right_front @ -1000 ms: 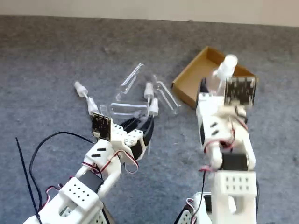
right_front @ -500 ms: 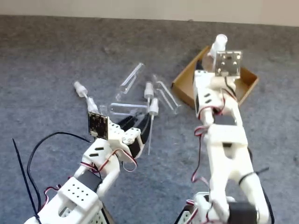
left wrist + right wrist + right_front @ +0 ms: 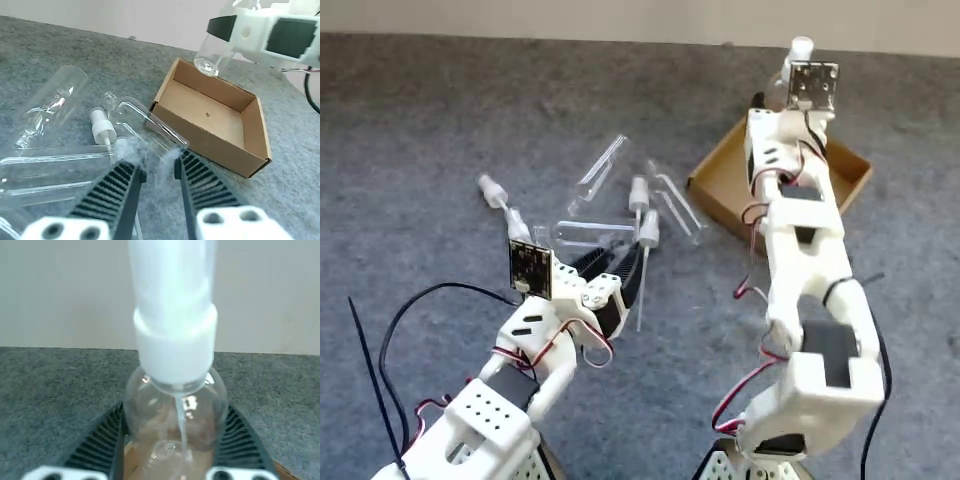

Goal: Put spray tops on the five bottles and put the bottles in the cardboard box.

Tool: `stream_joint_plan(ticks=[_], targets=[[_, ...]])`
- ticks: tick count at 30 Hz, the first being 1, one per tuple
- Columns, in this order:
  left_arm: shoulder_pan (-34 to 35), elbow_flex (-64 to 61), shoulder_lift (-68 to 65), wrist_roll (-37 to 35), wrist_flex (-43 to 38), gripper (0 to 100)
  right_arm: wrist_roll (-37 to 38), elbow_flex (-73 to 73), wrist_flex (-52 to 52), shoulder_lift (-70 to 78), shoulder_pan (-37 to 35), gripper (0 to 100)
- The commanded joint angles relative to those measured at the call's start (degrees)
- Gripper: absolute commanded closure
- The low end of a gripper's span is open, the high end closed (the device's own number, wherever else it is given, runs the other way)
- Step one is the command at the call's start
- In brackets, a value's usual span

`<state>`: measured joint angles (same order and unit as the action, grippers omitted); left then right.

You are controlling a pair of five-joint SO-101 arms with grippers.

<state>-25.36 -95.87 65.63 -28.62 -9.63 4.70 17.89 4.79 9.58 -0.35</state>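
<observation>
My right gripper (image 3: 778,92) is shut on a clear bottle (image 3: 175,410) with a white spray top (image 3: 800,48), holding it upright above the far side of the cardboard box (image 3: 720,185). The left wrist view shows that bottle's base (image 3: 211,54) hanging over the box (image 3: 250,112). My left gripper (image 3: 625,262) sits low over the carpet, open by a narrow gap with nothing between its fingers (image 3: 122,187). Just beyond its fingers lie clear uncapped bottles (image 3: 588,232), (image 3: 598,175), (image 3: 675,205) and loose spray tops (image 3: 647,232), (image 3: 639,193).
Two more spray tops (image 3: 492,190), (image 3: 518,225) lie left of the pile on the grey carpet. A black cable (image 3: 390,340) loops beside the left arm. The box stands open at the back right, its inside bare.
The right arm has stretched away from me, carrying the capped bottle from the box's near side to above its far side. The left arm has hardly moved.
</observation>
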Motion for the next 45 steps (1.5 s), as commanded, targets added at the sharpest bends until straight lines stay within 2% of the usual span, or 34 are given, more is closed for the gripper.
stream_joint_plan(ticks=[1,21,45], targets=[[0.57,-0.92,1.19,-0.26,-0.26,93,0.53,-6.64,2.07,2.33,0.84,87.8],[0.22,-1.01,1.19,-0.26,-0.26,93,0.53,-21.14,2.07,21.23,3.3,87.8],[0.22,-1.01,1.1,-0.26,0.09,93,0.62,-20.97,2.07,22.73,2.42,87.5]])
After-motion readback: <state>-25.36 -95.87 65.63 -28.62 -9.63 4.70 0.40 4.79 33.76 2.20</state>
